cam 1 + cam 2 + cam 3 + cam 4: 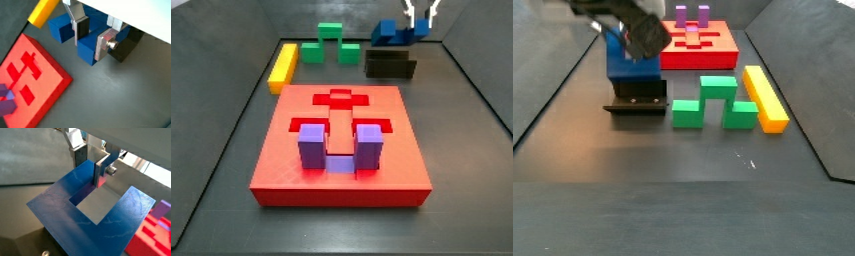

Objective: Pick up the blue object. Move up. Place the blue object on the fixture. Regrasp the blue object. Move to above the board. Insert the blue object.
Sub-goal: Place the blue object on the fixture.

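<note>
The blue object point(87, 54) is a deep-blue U-shaped block, seen large in a wrist view point(60, 203). My gripper point(91, 45) is shut on one of its prongs, a finger on each side, as a wrist view point(91, 170) shows. In both side views the gripper point(418, 14) point(633, 30) holds the blue object point(394, 33) point(631, 62) just above the dark fixture point(390, 64) point(636, 100). It does not rest on it. The red board point(291, 170) point(716, 52) lies apart from them and also shows in the wrist views point(43, 75) point(150, 242).
A purple U-shaped block point(338, 150) point(691, 15) stands in the board. A yellow bar point(283, 66) point(764, 98) and a green block point(331, 32) point(716, 88) lie on the floor next to the fixture. Dark walls enclose the floor.
</note>
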Available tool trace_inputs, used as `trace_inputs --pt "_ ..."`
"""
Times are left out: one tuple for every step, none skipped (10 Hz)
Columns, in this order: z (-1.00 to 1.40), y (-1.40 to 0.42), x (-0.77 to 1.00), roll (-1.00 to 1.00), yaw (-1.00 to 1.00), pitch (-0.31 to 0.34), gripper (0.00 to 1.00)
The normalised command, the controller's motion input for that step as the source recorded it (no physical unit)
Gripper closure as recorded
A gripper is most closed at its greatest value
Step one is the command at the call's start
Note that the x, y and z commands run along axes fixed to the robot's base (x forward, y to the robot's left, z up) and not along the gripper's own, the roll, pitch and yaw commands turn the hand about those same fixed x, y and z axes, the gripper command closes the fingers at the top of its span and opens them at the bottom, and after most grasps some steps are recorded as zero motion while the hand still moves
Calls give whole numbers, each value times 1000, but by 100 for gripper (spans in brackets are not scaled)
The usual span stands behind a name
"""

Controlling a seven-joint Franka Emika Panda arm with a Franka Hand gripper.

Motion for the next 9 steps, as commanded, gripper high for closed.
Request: trace_inputs --pt "-466 183 246 0 0 206 100" --pt "-340 194 354 0 0 206 100" --pt "-331 251 297 0 0 197 100" --pt "-271 303 209 -160 0 171 100" --pt "-120 351 0 -440 0 49 100" --pt "-11 189 0 -577 -26 0 100" --pt "-6 0 0 -503 -97 -57 100" --pt "-100 0 -6 -426 -129 -71 100" --pt "-129 0 0 -237 -131 -23 100"
